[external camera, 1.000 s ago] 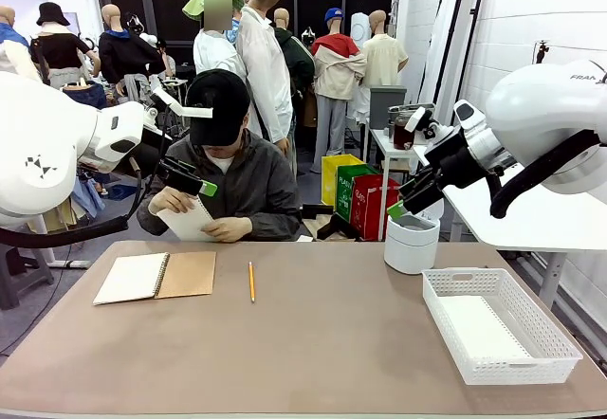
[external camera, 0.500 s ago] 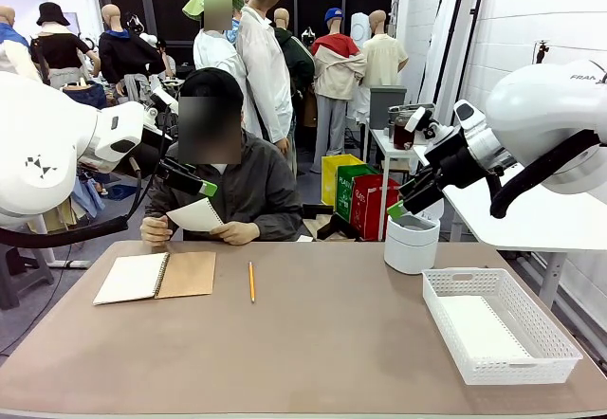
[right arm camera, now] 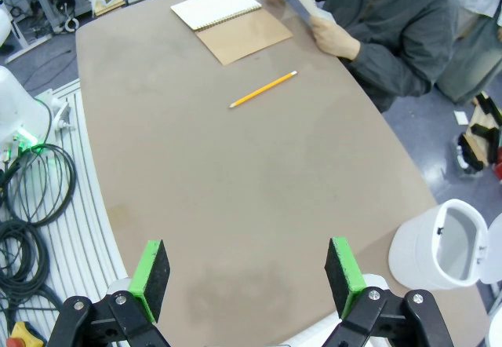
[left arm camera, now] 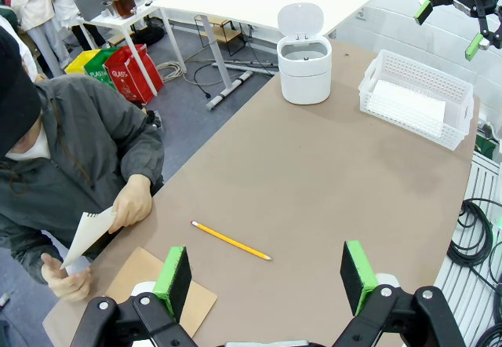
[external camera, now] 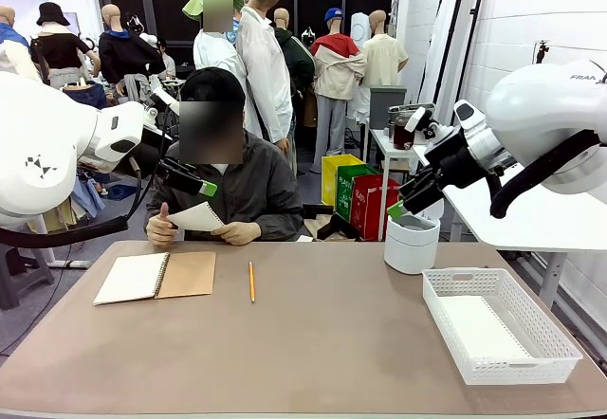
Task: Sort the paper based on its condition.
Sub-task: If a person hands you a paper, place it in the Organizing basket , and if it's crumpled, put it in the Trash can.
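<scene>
The brown table (external camera: 322, 343) carries an open spiral notebook (external camera: 156, 276) at its left, a yellow pencil (external camera: 251, 282) just beside it, a white lidded bin (external camera: 411, 241) at the far right, and a white basket (external camera: 498, 336) near the right edge, apparently holding white paper (external camera: 482, 329).

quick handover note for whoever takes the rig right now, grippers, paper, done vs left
Left gripper: open, empty, raised over the table's near-person side.
Right gripper: open, empty, raised near the bin.
Paper: one sheet in the person's hands; white sheets lie in the basket.
Notebook open, pencil beside it.
Left: take the held sheet and sort it.
</scene>
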You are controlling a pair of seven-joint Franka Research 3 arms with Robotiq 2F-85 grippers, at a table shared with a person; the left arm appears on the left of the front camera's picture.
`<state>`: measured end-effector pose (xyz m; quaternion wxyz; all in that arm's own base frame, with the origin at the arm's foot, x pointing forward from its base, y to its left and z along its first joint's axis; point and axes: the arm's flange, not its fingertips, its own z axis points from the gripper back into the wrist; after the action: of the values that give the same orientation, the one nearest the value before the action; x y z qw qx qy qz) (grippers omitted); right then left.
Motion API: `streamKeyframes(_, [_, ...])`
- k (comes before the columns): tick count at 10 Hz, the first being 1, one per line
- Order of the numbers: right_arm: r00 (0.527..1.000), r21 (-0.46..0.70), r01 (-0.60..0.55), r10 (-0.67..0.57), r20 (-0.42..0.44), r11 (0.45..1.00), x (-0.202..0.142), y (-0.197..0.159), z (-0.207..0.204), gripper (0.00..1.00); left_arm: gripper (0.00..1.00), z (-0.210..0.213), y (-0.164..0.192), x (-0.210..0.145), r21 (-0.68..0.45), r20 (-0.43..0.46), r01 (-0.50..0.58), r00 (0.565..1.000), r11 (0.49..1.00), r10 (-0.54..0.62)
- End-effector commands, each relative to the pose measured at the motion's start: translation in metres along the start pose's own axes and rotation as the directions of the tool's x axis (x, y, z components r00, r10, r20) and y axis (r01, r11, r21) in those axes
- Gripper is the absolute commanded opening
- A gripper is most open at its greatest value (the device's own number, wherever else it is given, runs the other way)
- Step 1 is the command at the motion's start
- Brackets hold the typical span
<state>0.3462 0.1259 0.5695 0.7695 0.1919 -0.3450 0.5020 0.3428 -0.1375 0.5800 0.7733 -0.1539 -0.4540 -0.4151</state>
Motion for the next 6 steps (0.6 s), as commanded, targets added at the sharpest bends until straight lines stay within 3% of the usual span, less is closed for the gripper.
streamKeyframes(1, [1.000, 0.003, -0.005, 0.005, -0.004, 1.000, -0.0008, -0.0002, -0.0006, 1.00, 1.00, -0.0007, 0.0011, -0.0015, -0.004, -0.004, 0.010, 1.000, 1.000, -0.010])
streamKeyframes(6, [1.000, 0.003, -0.005, 0.005, -0.004, 1.000, -0.0008, -0.0002, -0.0006, 1.00, 1.00, -0.0007, 0.0011, -0.0015, -0.004, -0.004, 0.010, 1.000, 1.000, -0.010])
